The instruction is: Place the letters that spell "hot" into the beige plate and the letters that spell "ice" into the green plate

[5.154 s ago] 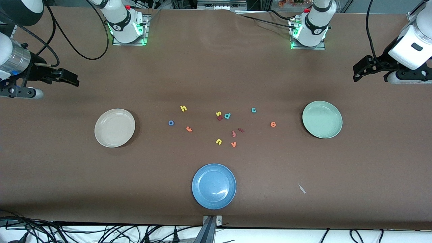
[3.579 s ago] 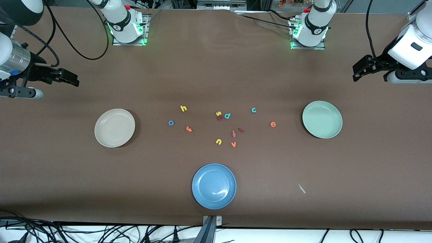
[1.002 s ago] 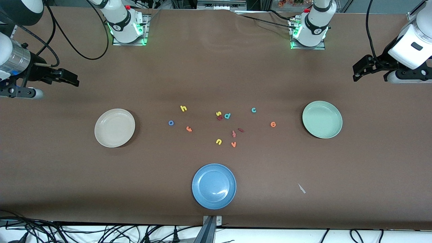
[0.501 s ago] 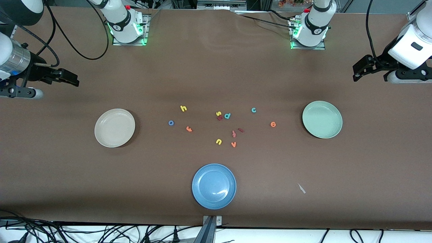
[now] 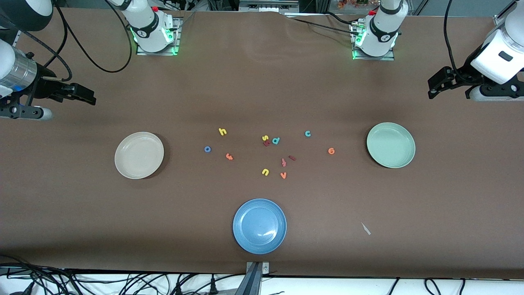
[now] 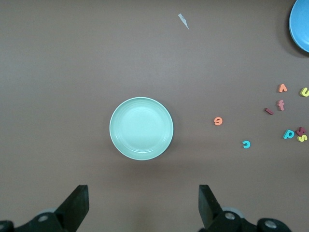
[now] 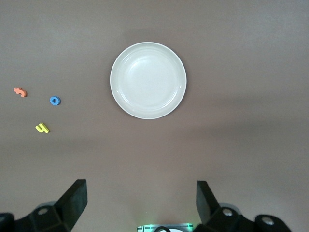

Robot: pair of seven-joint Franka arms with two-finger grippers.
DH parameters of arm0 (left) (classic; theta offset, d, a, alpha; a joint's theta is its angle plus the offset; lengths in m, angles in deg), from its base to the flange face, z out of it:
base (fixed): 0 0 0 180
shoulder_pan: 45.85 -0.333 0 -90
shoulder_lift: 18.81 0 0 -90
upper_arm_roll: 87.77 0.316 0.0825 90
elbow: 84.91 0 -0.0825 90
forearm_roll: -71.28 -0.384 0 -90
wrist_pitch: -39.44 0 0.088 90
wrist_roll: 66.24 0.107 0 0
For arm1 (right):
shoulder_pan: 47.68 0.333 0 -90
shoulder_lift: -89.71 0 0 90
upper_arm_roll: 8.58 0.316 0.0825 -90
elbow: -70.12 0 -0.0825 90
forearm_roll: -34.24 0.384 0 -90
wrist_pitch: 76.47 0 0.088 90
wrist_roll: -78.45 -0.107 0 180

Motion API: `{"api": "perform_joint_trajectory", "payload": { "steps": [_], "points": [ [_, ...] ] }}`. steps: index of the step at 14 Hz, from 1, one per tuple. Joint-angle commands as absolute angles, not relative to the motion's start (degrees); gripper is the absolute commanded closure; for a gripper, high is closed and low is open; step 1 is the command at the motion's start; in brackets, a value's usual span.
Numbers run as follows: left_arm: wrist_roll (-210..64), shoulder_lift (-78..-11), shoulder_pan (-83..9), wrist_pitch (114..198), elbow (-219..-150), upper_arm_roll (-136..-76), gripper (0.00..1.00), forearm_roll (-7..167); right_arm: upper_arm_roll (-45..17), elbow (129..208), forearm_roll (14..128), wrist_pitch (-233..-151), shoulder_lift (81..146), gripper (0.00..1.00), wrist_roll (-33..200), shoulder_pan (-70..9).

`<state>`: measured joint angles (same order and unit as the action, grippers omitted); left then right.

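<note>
Only the front view shows the blue plate (image 5: pixel 259 226) whole

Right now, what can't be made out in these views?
- Dark red letter touching the yellow s: too small to read, front view.
- Blue plate: cut off by the left wrist view's edge.
- Right gripper and left gripper: bodies cut off by the wrist views' edges.

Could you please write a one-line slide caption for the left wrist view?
Left tool open above the table near the empty green plate, with teal c and orange e lying loose beside it.
</note>
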<state>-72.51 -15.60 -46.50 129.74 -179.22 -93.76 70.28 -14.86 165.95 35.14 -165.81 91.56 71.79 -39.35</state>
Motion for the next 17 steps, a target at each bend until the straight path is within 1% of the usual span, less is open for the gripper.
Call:
{"api": "perform_joint_trajectory", "payload": {
  "steps": [1, 17],
  "points": [
    [-71.34, -16.53, -46.29, 127.95, -177.20, -93.48, 0.00, 70.67, -14.91, 164.86, 34.85, -165.50, 91.91, 0.00, 72.56, -39.59],
    [-71.43, -16.53, -46.29, 127.86, -177.19, -93.48, 0.00, 70.67, -14.91, 164.86, 34.59, -166.20, 91.91, 0.00, 72.56, -39.59]
  ]
}}
